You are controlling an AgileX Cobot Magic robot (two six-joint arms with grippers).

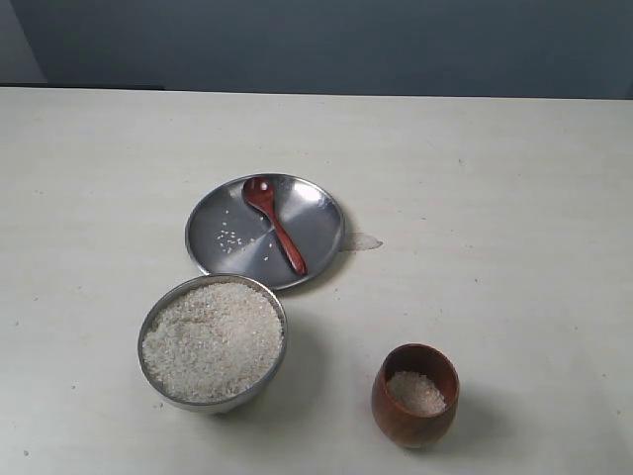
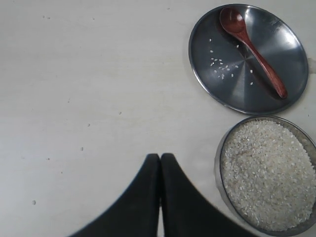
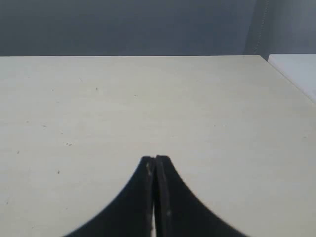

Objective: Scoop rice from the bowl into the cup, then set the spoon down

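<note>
While the spoon (image 1: 274,224) lies on the steel plate (image 1: 321,213), both hands hang empty, jaws together.

Lying hollow-up with its handle slanting toward the plate's near rim, the spoon looks parked where it cannot roll or shed grains onto the surface (image 1: 495,198); stray grains (image 1: 229,239) dot the plate beside it. The bowl (image 1: 144,341), just beside the plate, is filled almost to its rim with rice (image 1: 212,339). The cup (image 1: 410,424) stands apart to the right in the exterior view and holds only a shallow layer, so some scooping seems done. The left hand (image 2: 160,157) looks down over bare surface near the bowl, pressed shut on nothing. The right hand (image 3: 155,159), likewise closed and empty, faces bare surface with none of the task's things in its view. Neither arm shows in the exterior view.
</note>
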